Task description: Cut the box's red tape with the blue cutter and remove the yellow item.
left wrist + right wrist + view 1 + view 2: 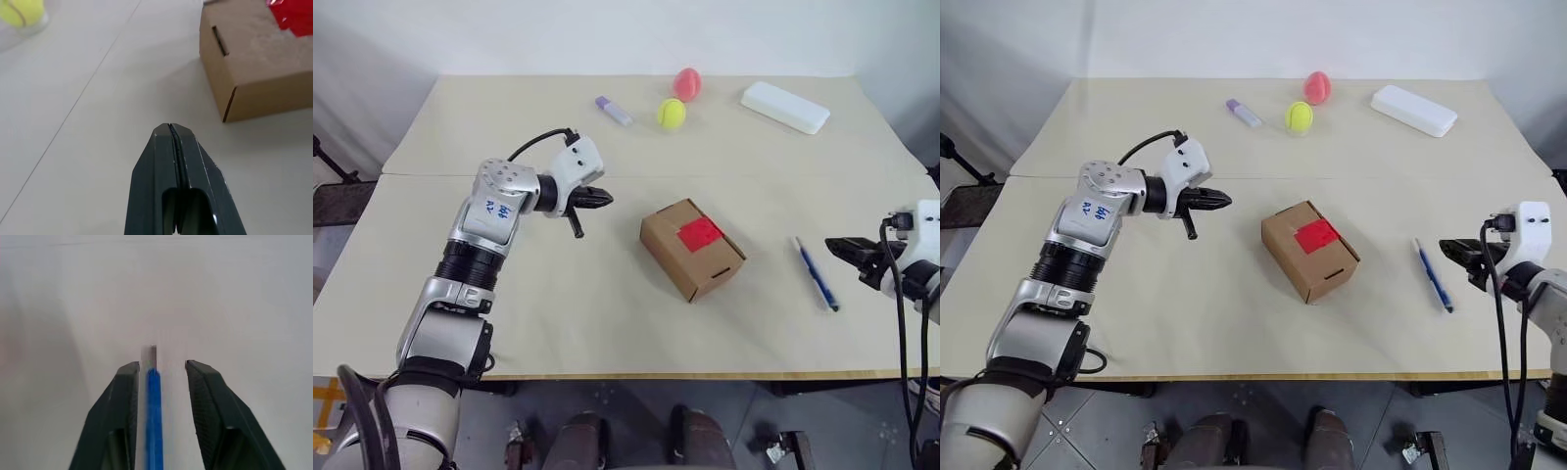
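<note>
L gripper [604, 200] hovers above the worktop [431, 284] well left of the box [692, 248], fingers pressed together, nothing in them. Box sits mid-worktop, flaps closed, red tape [699, 234] across its top seam, uncut. Behind the box, far side: purple-capped white tube [614, 111], yellow-green tennis ball [672, 114], pink-red ball [686, 84], then a white oblong case [784, 107]. Blue cutter [818, 276] lies flat on the worktop right of the box. R gripper [842, 244] just right of the cutter, fingers [119, 401] apart; in the wrist view the cutter's shaft runs between them, contact unclear.
</note>
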`<state>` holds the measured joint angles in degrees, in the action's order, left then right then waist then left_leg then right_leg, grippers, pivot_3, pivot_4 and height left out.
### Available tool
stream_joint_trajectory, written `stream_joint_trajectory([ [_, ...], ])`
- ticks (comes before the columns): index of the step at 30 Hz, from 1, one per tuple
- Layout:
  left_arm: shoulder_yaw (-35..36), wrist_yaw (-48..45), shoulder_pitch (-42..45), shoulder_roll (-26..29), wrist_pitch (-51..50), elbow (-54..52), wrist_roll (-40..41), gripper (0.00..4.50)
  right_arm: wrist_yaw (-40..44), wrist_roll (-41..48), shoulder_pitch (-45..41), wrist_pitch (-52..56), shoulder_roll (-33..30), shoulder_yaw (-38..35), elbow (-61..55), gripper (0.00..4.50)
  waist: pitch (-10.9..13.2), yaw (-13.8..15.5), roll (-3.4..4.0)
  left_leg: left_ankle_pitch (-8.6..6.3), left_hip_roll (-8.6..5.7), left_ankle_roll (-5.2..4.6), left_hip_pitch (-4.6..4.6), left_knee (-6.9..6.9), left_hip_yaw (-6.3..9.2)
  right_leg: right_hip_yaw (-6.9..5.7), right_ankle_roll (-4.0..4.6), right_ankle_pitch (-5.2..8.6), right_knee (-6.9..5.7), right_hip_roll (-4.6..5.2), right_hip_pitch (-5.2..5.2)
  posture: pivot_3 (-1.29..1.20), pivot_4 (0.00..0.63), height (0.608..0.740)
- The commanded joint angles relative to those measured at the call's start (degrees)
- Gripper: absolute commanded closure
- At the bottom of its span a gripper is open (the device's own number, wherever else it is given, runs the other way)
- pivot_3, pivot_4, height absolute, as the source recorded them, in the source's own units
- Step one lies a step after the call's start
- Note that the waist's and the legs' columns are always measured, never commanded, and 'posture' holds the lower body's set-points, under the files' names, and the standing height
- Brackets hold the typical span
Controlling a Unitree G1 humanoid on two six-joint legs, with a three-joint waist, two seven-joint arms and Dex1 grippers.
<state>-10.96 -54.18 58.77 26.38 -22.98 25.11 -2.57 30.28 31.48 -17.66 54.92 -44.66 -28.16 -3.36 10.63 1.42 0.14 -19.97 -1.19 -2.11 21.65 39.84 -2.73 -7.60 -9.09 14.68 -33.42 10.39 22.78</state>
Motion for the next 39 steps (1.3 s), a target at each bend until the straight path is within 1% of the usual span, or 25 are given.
stream_joint_trajectory([
  [1,0.13,0.84,-0.32,-0.15,-0.11,-2.45,0.34,4.50,0.40,-0.32,-1.03,-1.16,-1.62,0.36,-1.18,2.74,0.00,-0.02,0.00,0.00,0.00,0.00,0.00,0.00,-0.01,0.00,0.00,0.00,0.00,0.00,0.00,0.00,0.150,0.740],
  [2,0.10,0.90,-0.37,-0.20,-0.26,-2.57,0.38,4.50,0.46,-0.64,-1.06,-1.30,-2.00,0.81,-1.21,2.66,0.00,-0.02,0.00,0.00,0.00,0.00,0.00,0.00,-0.02,0.00,0.00,0.00,0.00,0.00,0.00,0.00,0.150,0.740],
  [3,0.00,0.28,-1.16,0.11,-1.27,-3.76,0.72,4.50,-0.05,-1.88,-2.04,-2.51,-2.94,1.71,-2.23,2.46,0.00,-0.03,0.00,0.00,0.00,0.00,0.00,0.00,-0.04,-0.01,0.00,0.00,0.00,0.00,0.00,0.00,0.150,0.740],
  [5,-0.73,-1.41,-2.95,0.73,-2.98,-5.96,1.18,4.50,0.33,-3.42,-4.37,-4.11,-4.36,4.47,-3.09,1.88,0.06,-0.09,0.09,0.00,0.00,0.00,0.00,0.00,-0.09,0.01,0.00,0.00,0.00,0.00,0.00,0.00,0.150,0.740],
  [8,-2.17,-3.55,-5.32,0.89,-5.41,-8.77,1.64,4.50,2.85,-5.33,-7.97,-4.30,-5.78,11.66,-2.22,1.88,0.09,-0.34,0.14,0.00,0.02,0.00,-0.06,0.01,-0.07,0.05,0.00,0.00,0.02,0.00,0.00,0.00,0.150,0.740],
  [10,-2.69,-4.24,-6.13,0.51,-6.83,-10.08,2.07,4.50,4.31,-8.01,-9.37,-7.10,-6.53,16.12,-1.27,1.88,0.09,-0.26,0.14,0.01,0.06,0.01,-0.07,0.02,-0.09,0.04,0.00,0.00,0.01,-0.04,0.00,0.00,0.150,0.740],
  [12,-3.59,-4.66,-7.52,0.37,-8.55,-12.00,2.31,4.50,4.73,-8.66,-12.17,-8.48,-4.79,18.37,0.95,1.88,0.09,-0.20,0.14,0.01,0.06,0.02,-0.06,0.03,-0.14,0.03,0.00,0.00,0.00,-0.05,0.00,0.00,0.150,0.740],
  [13,-3.92,-4.64,-8.30,0.32,-9.42,-12.91,2.40,4.50,4.99,-9.06,-13.45,-9.37,-3.94,19.44,2.18,2.16,0.09,-0.12,0.14,0.01,0.05,0.02,-0.05,0.04,-0.15,0.05,0.00,0.00,0.01,-0.03,0.00,0.00,0.150,0.740],
  [14,-4.14,-4.61,-9.07,0.30,-10.33,-13.78,2.58,4.50,5.37,-9.77,-14.57,-10.41,-3.34,20.68,3.38,2.27,0.09,-0.16,0.14,0.01,0.03,0.02,-0.04,0.07,-0.15,0.05,0.00,0.00,0.00,-0.03,0.00,0.00,0.150,0.740],
  [16,-4.62,-4.52,-10.65,0.41,-11.54,-15.57,2.77,4.50,6.53,-10.92,-16.21,-11.37,-2.70,23.01,5.27,2.82,0.10,-0.07,0.16,0.01,0.01,0.02,0.00,0.09,-0.14,0.04,0.00,0.00,0.00,-0.01,0.00,0.00,0.150,0.740],
  [18,-5.25,-4.28,-12.48,0.67,-11.76,-17.20,2.70,4.50,7.84,-12.19,-17.85,-12.74,-1.98,25.34,7.22,3.50,0.10,-0.07,0.16,0.01,0.02,0.02,0.01,0.09,-0.14,0.01,0.00,0.00,0.00,-0.02,0.00,0.00,0.150,0.740],
  [19,-5.35,-3.92,-13.09,0.53,-12.05,-17.81,2.82,4.50,8.16,-13.07,-18.81,-13.65,-1.58,26.41,8.73,3.96,0.11,-0.03,0.16,0.01,0.02,0.02,0.01,0.08,-0.14,0.00,0.00,0.00,0.00,-0.02,0.00,0.00,0.150,0.740],
  [21,-5.53,-3.30,-13.69,0.18,-12.38,-18.43,2.95,4.50,8.80,-14.47,-20.10,-15.13,-1.01,27.89,11.00,4.48,0.11,-0.09,0.16,0.01,0.02,0.02,0.05,0.10,-0.14,-0.04,0.00,0.00,0.00,-0.03,0.00,0.00,0.150,0.740],
  [26,-6.96,-1.02,-13.18,-2.87,-10.10,-16.53,2.22,4.50,11.21,-19.89,-23.34,-20.14,1.26,34.12,16.42,4.48,0.11,-0.12,0.16,0.01,0.02,0.02,0.06,0.11,-0.14,-0.02,0.00,0.00,0.01,-0.03,0.00,0.00,0.150,0.740],
  [32,-7.73,2.32,-9.89,-7.22,-4.37,-8.32,1.04,4.50,16.76,-21.07,-25.46,-16.23,3.87,39.36,14.41,4.48,0.11,-0.15,0.16,0.02,0.02,0.03,0.07,0.14,-0.15,-0.05,0.00,0.00,0.00,-0.04,0.00,0.00,0.150,0.740],
  [36,-7.34,5.99,-6.69,-9.15,-0.28,-2.93,-0.68,4.50,21.14,-15.70,-22.90,-7.20,4.20,40.71,0.06,4.48,0.10,-0.08,0.16,0.02,0.03,0.03,0.09,0.14,-0.10,-0.10,0.00,0.00,-0.02,-0.04,0.00,0.00,0.150,0.740],
  [39,-6.72,6.58,-5.68,-8.27,1.08,-0.52,-1.40,4.50,19.91,-14.45,-21.51,-2.78,6.06,41.11,-6.29,4.48,0.10,-0.23,0.16,0.01,0.03,0.05,0.08,0.12,-0.11,-0.16,0.00,0.00,-0.06,-0.05,0.00,0.00,0.150,0.740],
])
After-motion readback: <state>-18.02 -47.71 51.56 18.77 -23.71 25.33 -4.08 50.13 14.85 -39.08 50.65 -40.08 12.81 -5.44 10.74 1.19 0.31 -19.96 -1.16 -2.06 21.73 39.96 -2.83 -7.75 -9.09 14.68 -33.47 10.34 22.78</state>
